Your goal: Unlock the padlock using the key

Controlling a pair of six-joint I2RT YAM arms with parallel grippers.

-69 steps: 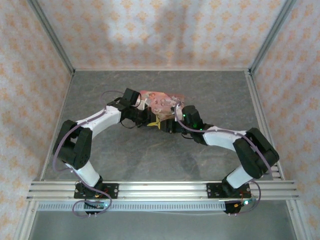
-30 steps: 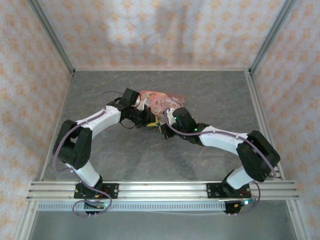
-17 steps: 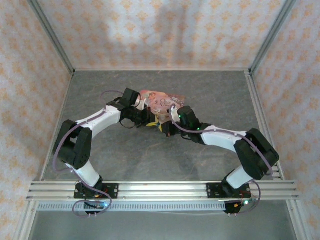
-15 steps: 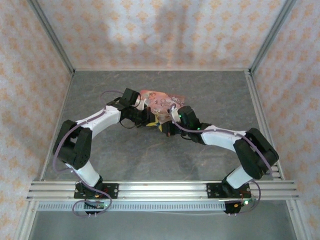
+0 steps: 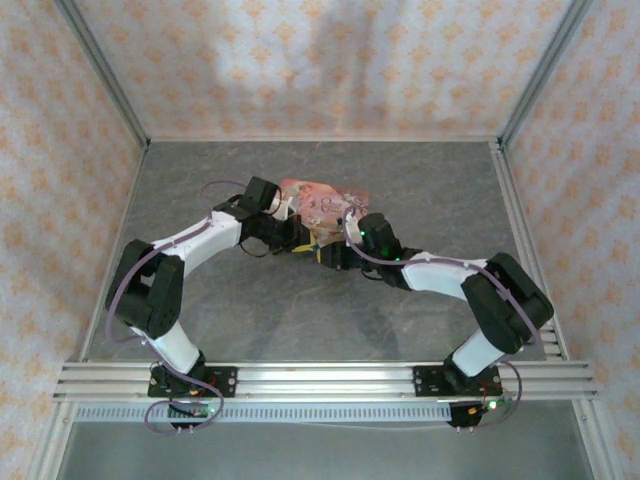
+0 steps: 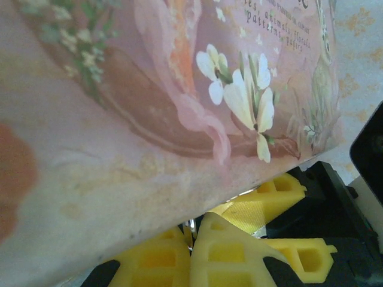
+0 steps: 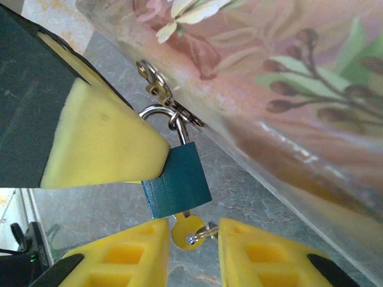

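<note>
Right wrist, small teal padlock (image 7: 179, 179) clenched by left claw (image 6: 191, 236), key (image 7: 188, 230) inserted, right claw (image 7: 192, 251) released.

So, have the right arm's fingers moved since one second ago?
Hardly: against the pink tin, the right arm's fingers are in almost the same place.

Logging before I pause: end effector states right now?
Left end effector: closed, apparently pinching the padlock.
Right end effector: open, straddling the key.
</note>
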